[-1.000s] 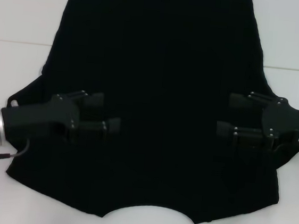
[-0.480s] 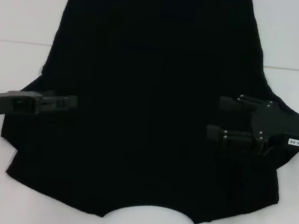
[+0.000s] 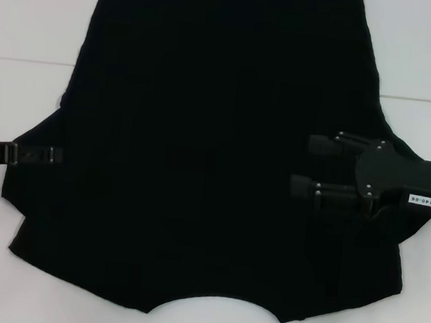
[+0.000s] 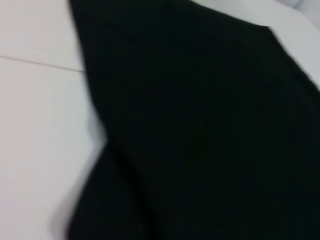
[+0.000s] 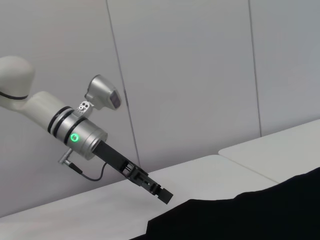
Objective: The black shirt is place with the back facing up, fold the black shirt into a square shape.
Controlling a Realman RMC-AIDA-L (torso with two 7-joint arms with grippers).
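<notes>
1. The black shirt [image 3: 217,146] lies flat on the white table [image 3: 29,26]; its long axis runs near to far, with the curved neckline at the near edge and the hem far.
2. The right gripper [image 3: 307,167] hovers over the shirt's right side, jaws apart, pointing inward.
3. The left gripper [image 3: 43,154] sits at the shirt's left edge, seen edge-on; whether its jaws are parted cannot be told.
</notes>
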